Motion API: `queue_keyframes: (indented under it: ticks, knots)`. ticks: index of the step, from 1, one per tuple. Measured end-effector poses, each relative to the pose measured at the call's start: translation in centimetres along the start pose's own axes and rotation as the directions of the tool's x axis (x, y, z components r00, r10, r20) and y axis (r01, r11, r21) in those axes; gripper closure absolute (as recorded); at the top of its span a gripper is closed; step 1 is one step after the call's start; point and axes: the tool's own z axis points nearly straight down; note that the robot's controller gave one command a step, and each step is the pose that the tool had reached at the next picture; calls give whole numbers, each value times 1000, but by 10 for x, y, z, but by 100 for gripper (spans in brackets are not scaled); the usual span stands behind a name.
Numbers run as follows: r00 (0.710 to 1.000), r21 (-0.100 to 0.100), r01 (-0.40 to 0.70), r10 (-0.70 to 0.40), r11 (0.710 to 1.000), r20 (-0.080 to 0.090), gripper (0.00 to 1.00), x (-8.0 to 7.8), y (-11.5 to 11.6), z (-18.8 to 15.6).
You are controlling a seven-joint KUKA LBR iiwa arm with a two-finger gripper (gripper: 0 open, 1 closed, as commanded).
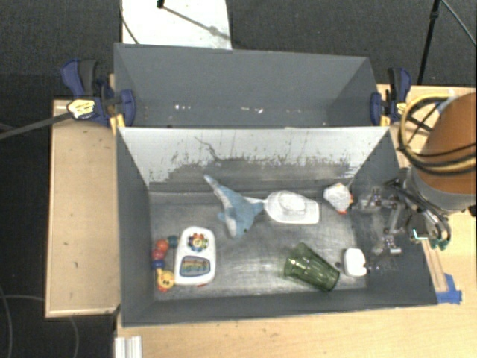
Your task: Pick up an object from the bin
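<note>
A small white rounded piece point(355, 262) lies on the floor of the grey metal bin point(246, 159). The arm's end effector point(389, 246) hangs just to the right of the piece and a little above it, not holding it. From here one cannot tell whether the end effector is spread or pressed together.

Just left of the white piece, a green plastic cup point(311, 268) lies on its side. Up and slightly left of the piece sits a white lump with a red patch point(337, 196). Farther left of that are a white oval dish point(292, 208) and a blue shark toy point(232, 206), the two touching. Well to the left of the piece lie a white toy phone with coloured buttons point(195, 256) and, beside it, a string of bright beads point(160, 259). Up and to the right of the piece, the arm's orange cover point(455, 144) carries looped black cables.
</note>
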Motion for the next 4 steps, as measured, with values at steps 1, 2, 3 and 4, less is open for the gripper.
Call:
queue_keyframes:
  ticks: [1,2,3,4]
  knots:
    - [1000,2,4,-4,1000,9,0,-2,0,-4]
    - [999,1,-37,37,999,13,0,-2,40,75]
    - [996,1,88,-88,996,5,0,-4,65,78]
    - [999,1,-47,47,999,7,0,-1,82,76]
